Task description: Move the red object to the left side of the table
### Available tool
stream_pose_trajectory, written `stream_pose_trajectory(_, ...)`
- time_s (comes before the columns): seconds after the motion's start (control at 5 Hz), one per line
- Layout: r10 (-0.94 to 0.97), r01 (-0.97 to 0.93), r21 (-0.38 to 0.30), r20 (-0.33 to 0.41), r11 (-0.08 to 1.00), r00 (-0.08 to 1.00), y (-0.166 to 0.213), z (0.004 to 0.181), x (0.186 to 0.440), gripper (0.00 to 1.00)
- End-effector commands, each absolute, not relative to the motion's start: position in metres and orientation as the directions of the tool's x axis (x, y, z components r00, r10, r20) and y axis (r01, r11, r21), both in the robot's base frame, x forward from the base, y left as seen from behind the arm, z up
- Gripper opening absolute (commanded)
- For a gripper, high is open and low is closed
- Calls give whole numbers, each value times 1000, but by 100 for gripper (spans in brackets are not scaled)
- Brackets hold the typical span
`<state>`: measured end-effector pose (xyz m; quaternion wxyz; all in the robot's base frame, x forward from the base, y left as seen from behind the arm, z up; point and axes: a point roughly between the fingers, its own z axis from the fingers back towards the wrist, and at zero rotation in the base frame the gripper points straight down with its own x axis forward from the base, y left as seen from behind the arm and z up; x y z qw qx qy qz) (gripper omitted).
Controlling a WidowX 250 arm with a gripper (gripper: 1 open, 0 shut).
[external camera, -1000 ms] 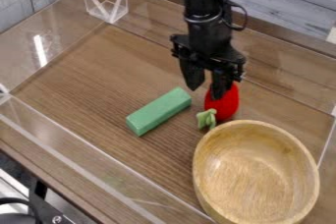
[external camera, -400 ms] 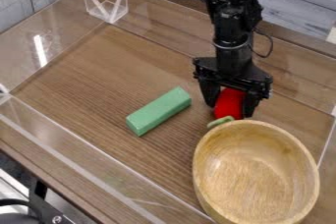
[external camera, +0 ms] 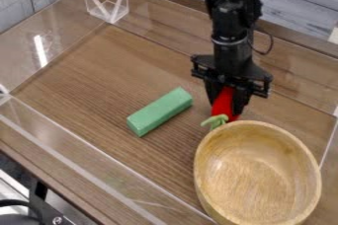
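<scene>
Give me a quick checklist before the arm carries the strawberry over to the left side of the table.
1. Fingers closed on the strawberry: ok, they pinch it from both sides.
2. Strawberry lifted off the table: cannot tell, it looks at or near the surface.
3. Clearance from the wooden bowl: not ok, the leafy end sits right beside the rim.
4. Green block in the leftward path: not ok, it lies just left of the strawberry, so lift first.
5. Free space on the left side: ok, bare wood.

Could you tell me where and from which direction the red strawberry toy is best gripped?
Grip the red strawberry toy across its red body, coming straight down from above: it lies flat beside the wooden bowl, green stem toward the camera, so its sides are free. The gripper is shut on it this way.
</scene>
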<state>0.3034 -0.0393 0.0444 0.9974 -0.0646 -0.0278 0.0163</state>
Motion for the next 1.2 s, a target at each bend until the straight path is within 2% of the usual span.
stream_pose_trajectory(0.0, 67, -46, -143, 143, 989, 987, -30, 86, 312, 0)
stream_pose_trajectory(0.2, 138, -116, -138, 167, 984, 976, -6, 112, 310, 0)
stream_pose_trajectory(0.4, 211, -191, -124, 172, 974, 962, 25, 130, 307, 0)
stream_pose_trajectory(0.8, 311, -302, -78, 165, 950, 936, 71, 126, 310, 0)
stream_pose_trajectory(1.0, 337, -333, -52, 163, 941, 927, 98, 115, 296, 0)
